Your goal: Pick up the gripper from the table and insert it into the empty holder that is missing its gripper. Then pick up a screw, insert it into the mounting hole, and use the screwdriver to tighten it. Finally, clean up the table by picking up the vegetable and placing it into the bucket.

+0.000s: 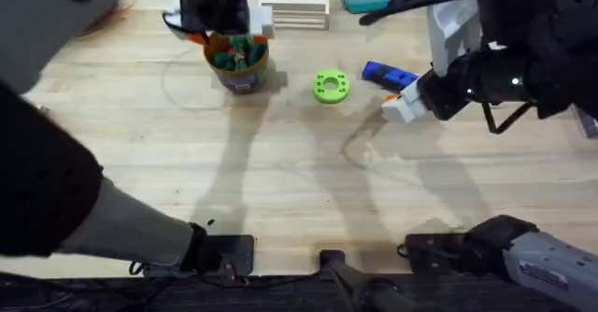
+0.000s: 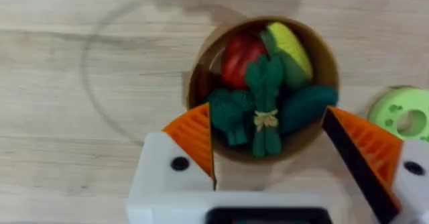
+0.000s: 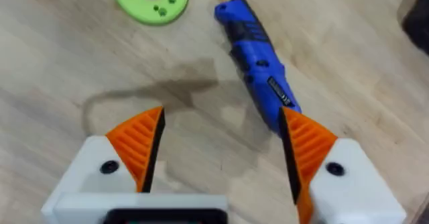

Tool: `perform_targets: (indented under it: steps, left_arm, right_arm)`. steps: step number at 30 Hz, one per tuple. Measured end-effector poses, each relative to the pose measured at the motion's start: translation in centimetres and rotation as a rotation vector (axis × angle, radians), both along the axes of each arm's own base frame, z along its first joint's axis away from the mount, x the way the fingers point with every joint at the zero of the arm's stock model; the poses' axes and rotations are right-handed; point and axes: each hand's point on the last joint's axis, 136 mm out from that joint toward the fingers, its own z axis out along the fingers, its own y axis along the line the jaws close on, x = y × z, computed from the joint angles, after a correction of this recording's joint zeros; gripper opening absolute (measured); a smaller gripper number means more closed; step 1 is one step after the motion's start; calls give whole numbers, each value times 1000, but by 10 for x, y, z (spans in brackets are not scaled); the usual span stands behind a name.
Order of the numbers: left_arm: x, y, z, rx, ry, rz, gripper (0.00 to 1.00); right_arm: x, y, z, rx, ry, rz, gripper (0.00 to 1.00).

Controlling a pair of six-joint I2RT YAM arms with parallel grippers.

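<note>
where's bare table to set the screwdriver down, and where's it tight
Free: the wide stretch of table between the bucket and the arm bases, and the near-left boards. Crowded: the far strip, where the left gripper hangs over the bucket, then the green ring, the screwdriver and the open right gripper sit close together.

Tabletop (image 1: 280,172): pale wooden planks, matt, grain visible. Left hand (image 2: 268,160) and right hand (image 3: 221,150): white matt plastic mounts, orange ribbed plastic pads (image 3: 137,140). Screwdriver (image 3: 258,66), just beyond the right hand's fingertip: blue plastic, slight sheen. Bucket (image 2: 328,70), under the left hand: smooth brownish wall. Vegetable (image 2: 266,103) inside it: green, matt, tied with a pale band.
</note>
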Motion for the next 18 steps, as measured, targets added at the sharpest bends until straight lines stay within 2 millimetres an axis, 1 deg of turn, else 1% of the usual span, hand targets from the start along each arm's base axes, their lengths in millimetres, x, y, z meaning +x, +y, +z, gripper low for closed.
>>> perform_targets:
  steps: [2, 3, 5, 7, 9, 11, 13, 15, 16, 18]
  left_arm:
    - [-5, -3, 21, 15, -10, -50, 992]
    - [-11, -5, 36, 24, -21, -85, 991]
    - [-27, -8, 67, 43, -48, -156, 991]
    - [-49, -10, 97, 60, -81, -226, 992]
    - [-78, -10, 120, 75, -99, -286, 991]
    - [-112, -6, 133, 92, -80, -337, 992]
    - [-141, 0, 139, 104, -50, -365, 992]
    - [-162, 6, 141, 113, -23, -382, 992]
    - [-167, 8, 142, 115, -17, -387, 992]
    - [-173, 9, 143, 118, -12, -394, 992]
  right_arm:
    - [-2, -3, 1, -10, 10, -8, 950]
    - [-6, -5, 3, -17, 24, -15, 950]
    - [-9, -7, 14, -15, 26, -31, 949]
    - [-9, -8, 36, 10, -7, -54, 950]
    - [-9, -8, 68, 55, -71, -80, 950]
    - [-13, -10, 99, 99, -131, -101, 950]
    - [-19, -13, 119, 127, -170, -116, 950]
    - [-26, -15, 128, 150, -185, -133, 950]
    - [-29, -17, 129, 159, -184, -143, 950]
    - [-31, -17, 128, 176, -176, -167, 950]
